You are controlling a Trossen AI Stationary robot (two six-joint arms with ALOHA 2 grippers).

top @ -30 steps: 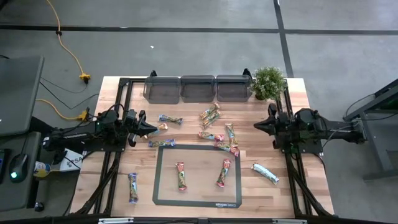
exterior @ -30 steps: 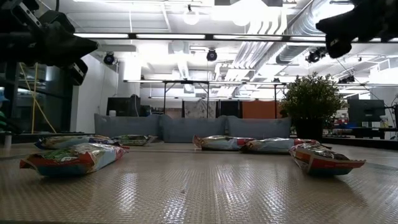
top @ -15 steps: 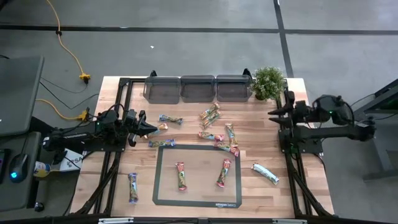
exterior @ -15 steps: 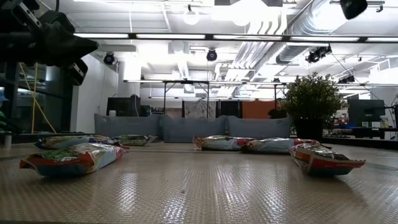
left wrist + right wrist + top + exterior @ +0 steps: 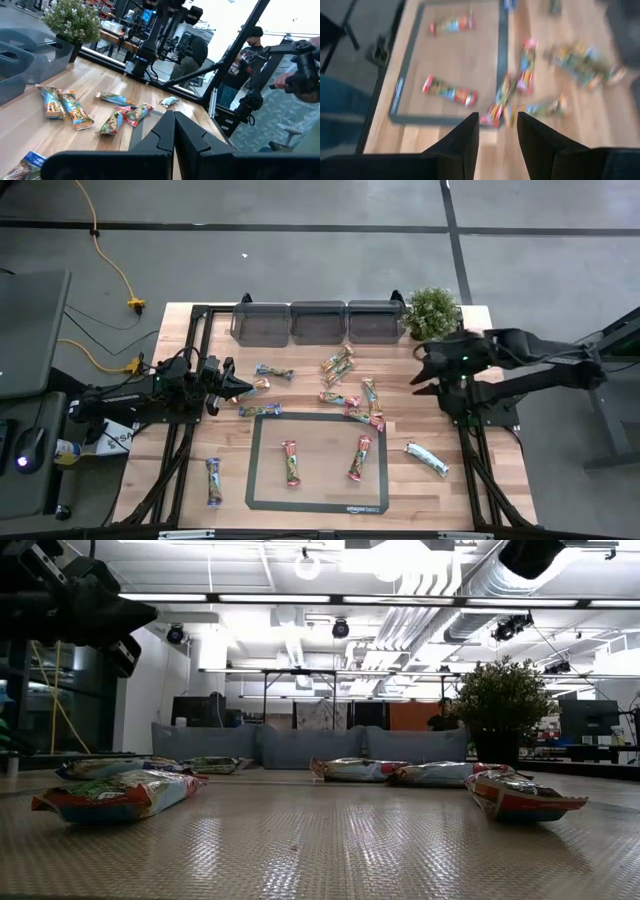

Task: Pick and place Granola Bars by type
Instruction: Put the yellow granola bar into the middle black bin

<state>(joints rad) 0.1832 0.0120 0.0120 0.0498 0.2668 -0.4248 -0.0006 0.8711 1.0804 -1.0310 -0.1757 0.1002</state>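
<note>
**Right arm reaching in, no bar picked yet**

Open workshop floor, grey concrete, yellow cable; wooden bench (image 5: 190,480) carried the lot. Three grey bins (image 5: 318,321) sat in a row at 12 o'clock on the bench, potted plant (image 5: 432,311) beside them toward 1 o'clock. A dark-framed mat (image 5: 318,418) lay at 6 o'clock.

Granola Bars (image 5: 347,388) were loose: a cluster near centre, just past the mat's 12 to 1 o'clock edge; two bars on the mat (image 5: 290,462); three bars at 10 o'clock (image 5: 273,372); a pale bar at 4 o'clock (image 5: 426,459); one at 7 o'clock (image 5: 213,480). Bins looked to hold nothing, though hard to confirm.

Left end effector (image 5: 243,387) waited at 9 o'clock, fingers pressed together, pinching nothing. Right end effector (image 5: 419,368) hung above the bench at 3 o'clock, pointed at the cluster; its wrist view showed the fingers (image 5: 462,137) spread with a clear gap, nothing between them.

Step, by my read: approach for a first pick, sorting not begun. Next move calls for lowering over one bar at the cluster's edge, fingers across its narrow width, avoiding the overlapping neighbours.
</note>
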